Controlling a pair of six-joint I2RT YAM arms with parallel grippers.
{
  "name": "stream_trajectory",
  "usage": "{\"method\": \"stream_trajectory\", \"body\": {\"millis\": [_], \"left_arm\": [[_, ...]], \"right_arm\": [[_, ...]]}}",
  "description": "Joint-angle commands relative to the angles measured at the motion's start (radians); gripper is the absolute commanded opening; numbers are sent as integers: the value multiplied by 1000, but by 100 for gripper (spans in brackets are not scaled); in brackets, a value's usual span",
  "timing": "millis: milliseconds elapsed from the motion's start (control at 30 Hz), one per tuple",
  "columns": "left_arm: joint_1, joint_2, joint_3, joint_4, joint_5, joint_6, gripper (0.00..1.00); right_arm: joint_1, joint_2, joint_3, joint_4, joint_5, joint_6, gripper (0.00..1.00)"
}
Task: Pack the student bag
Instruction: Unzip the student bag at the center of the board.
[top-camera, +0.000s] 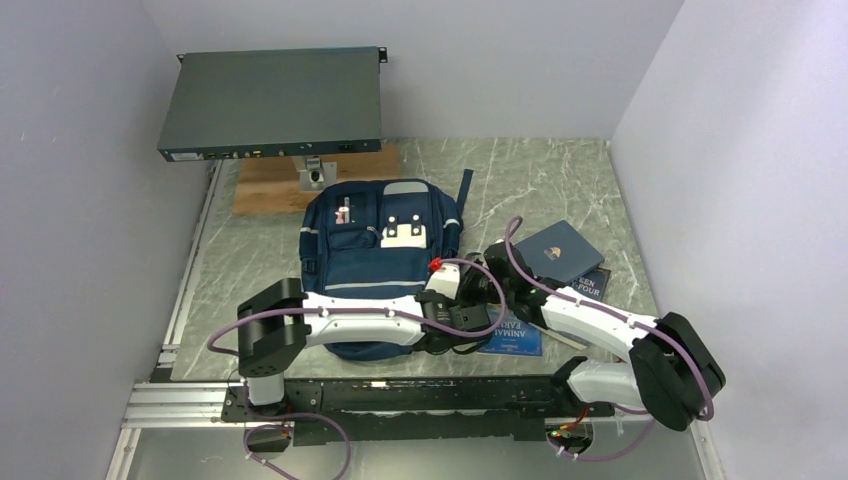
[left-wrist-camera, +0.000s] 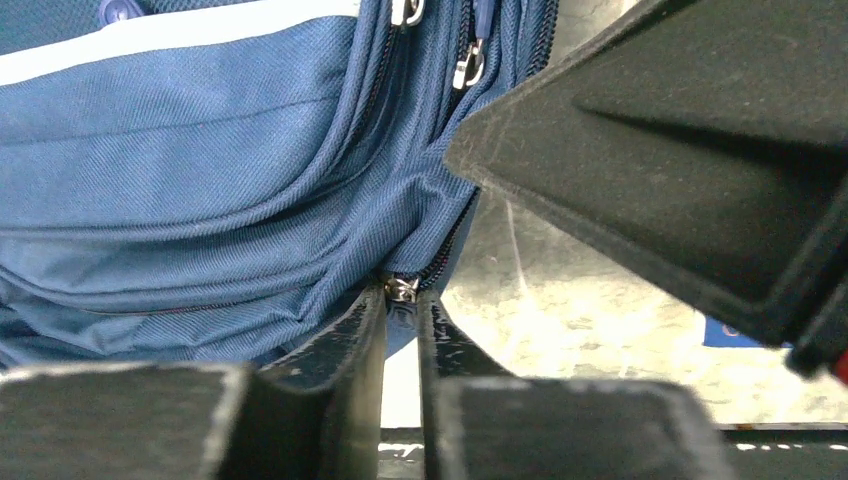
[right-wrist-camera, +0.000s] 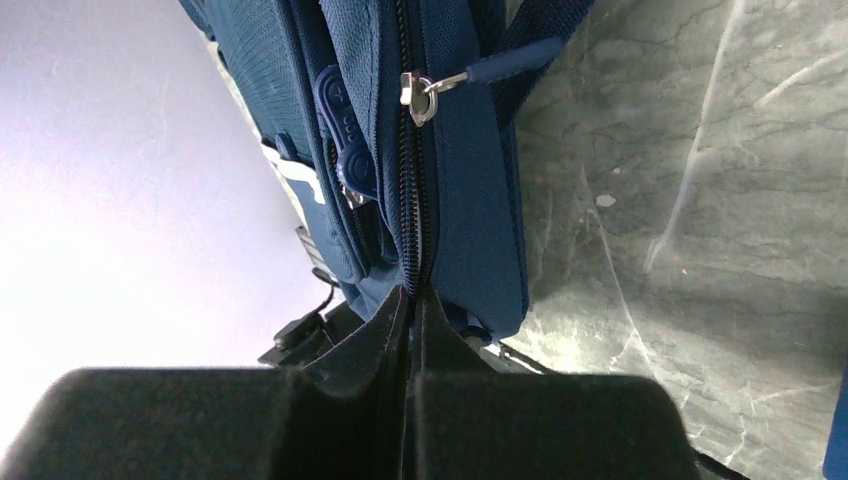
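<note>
Both jaws at the student bag's (top-camera: 375, 260) near right corner.
The bag lies flat mid-counter (top-camera: 540, 180), long axis running away from the bases. We see the left jaws pinching the zipper slider (left-wrist-camera: 402, 289); the right jaws, clenched, clamp the zipper seam close by. The track leads away from both.

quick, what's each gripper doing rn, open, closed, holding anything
left gripper: closed on a zipper slider at the student bag edge
right gripper: closed, pinching the student bag's zipper seam
</note>
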Motion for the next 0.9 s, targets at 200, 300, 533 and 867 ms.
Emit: {"method": "stream_trajectory", "body": {"millis": [200,300,533,867], "left_arm": [[-16,-212,-156,209,84,160,0],[-17,-239,-170,255,117,194,0],[-14,-300,-190,182,122,205,0],[66,-526,-544,-63,158,-9,0]], "right_arm": [[1,-51,73,-15,84,-24,0],[1,-55,89,-26,92,-44,0],[-48,-44,30,101,56,-198,0],[-254,38,108,32,-217,-561,0]]}}
